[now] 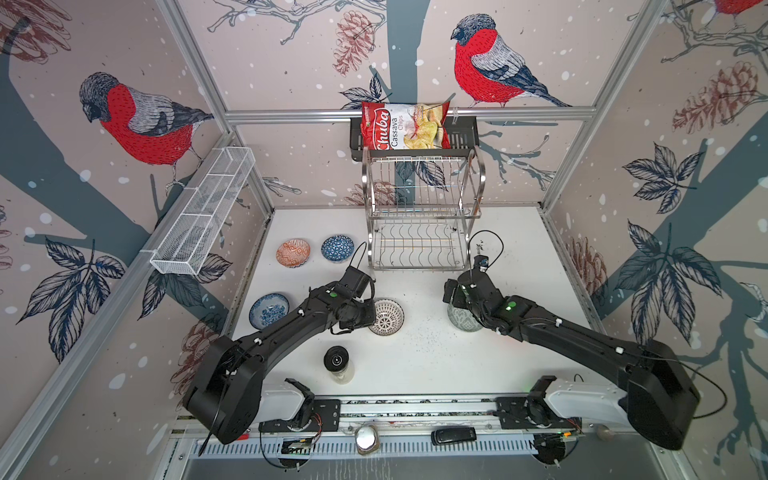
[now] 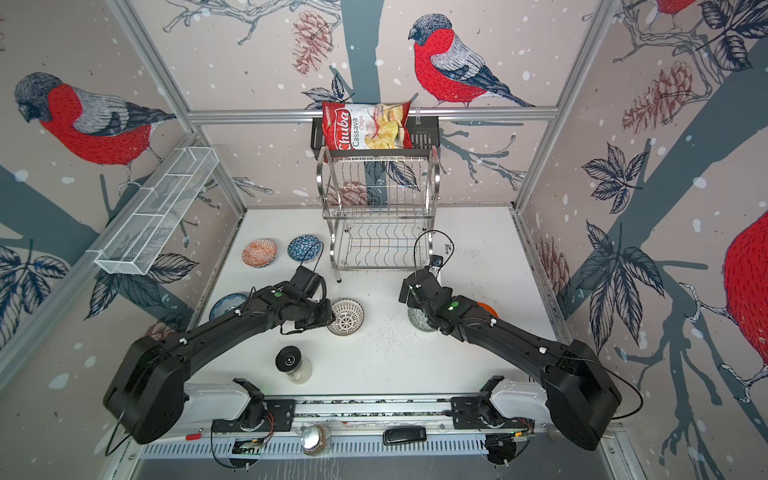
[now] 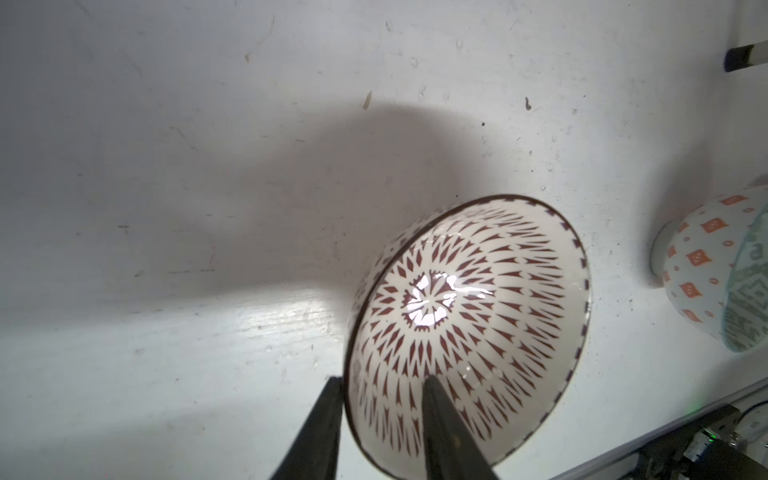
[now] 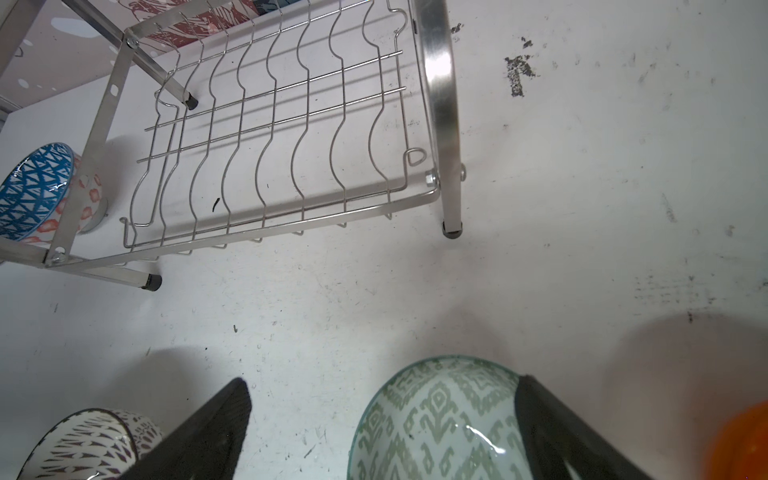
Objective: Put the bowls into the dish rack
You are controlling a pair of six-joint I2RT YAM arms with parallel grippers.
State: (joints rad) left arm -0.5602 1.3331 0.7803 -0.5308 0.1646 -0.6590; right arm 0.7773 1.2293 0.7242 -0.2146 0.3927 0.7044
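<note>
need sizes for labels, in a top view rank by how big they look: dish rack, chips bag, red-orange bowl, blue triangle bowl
1. dish rack, largest by far
2. chips bag
3. red-orange bowl and blue triangle bowl: they look about alike, so no ranking between them

Back centre of bench (image 1: 415,365): dish rack (image 1: 422,216). On back wall, above and behind it: basket (image 1: 463,137), chip bag (image 1: 405,126) inside. On left wall: mesh tray (image 1: 203,212). Left of rack, side by side: outer bowl (image 1: 293,252), inner bowl (image 1: 337,248). Nearer front, by left edge: left-edge bowl (image 1: 269,309). Before rack: centre bowl (image 1: 386,316), left end effector (image 3: 382,382) astride its left rim. Before and left of that: jar (image 1: 337,363). Right of centre, apart: right bowl (image 1: 459,322), below right end effector (image 4: 382,384). Just beside it, farther right: far-right bowl (image 2: 487,308).
</note>
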